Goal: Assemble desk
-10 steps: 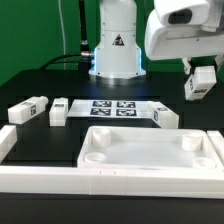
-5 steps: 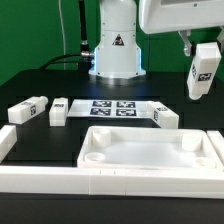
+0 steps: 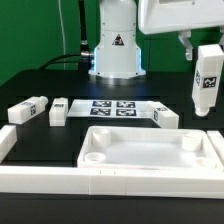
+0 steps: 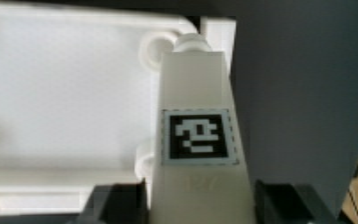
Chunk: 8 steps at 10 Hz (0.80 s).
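Note:
My gripper (image 3: 202,50) is shut on the top end of a white square leg (image 3: 207,80), which hangs nearly upright in the air at the exterior view's right, above and behind the right end of the tabletop (image 3: 150,152). The tabletop is a white tray with a raised rim and corner sockets, lying on the black table. In the wrist view the tagged leg (image 4: 199,120) runs out from between my fingers (image 4: 119,205), its far end near a corner socket (image 4: 158,45) of the tabletop (image 4: 60,90). Three more legs lie behind the tabletop: two (image 3: 30,108) (image 3: 59,110) at the left, one (image 3: 166,115) at the right.
The marker board (image 3: 112,108) lies flat between the loose legs, in front of the robot base (image 3: 116,50). Long white border rails run along the front (image 3: 100,186) and the left side (image 3: 6,140) of the table.
The held leg has swung from tilted to nearly upright, its free end now pointing down, and shifted slightly toward the exterior view's right. The grip has not changed.

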Motion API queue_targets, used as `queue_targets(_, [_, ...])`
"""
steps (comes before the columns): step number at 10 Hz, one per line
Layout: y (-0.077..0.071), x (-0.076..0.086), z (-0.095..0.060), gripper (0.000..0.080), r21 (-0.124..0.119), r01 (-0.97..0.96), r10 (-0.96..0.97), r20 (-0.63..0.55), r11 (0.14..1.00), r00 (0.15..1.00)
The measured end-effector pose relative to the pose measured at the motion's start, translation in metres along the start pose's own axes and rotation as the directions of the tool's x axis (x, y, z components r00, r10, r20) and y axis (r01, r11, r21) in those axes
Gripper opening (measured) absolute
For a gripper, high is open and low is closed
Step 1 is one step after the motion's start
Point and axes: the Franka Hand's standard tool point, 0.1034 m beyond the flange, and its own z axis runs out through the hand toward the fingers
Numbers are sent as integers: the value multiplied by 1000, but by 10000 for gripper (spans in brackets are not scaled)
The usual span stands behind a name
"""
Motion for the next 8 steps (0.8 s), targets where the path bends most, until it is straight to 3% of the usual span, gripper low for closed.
queue_targets(3, [7,22,1,288,3,23,-23,1,1000,1000])
queue_targets(6, [8,22,5,288,1,39,-39,-22,999,999])
queue_targets(7, [10,20,14,288,-4,69,-69,-59,998,996])
queue_targets(8, [18,30,15,288,-7,109,-109,-39,994,993])
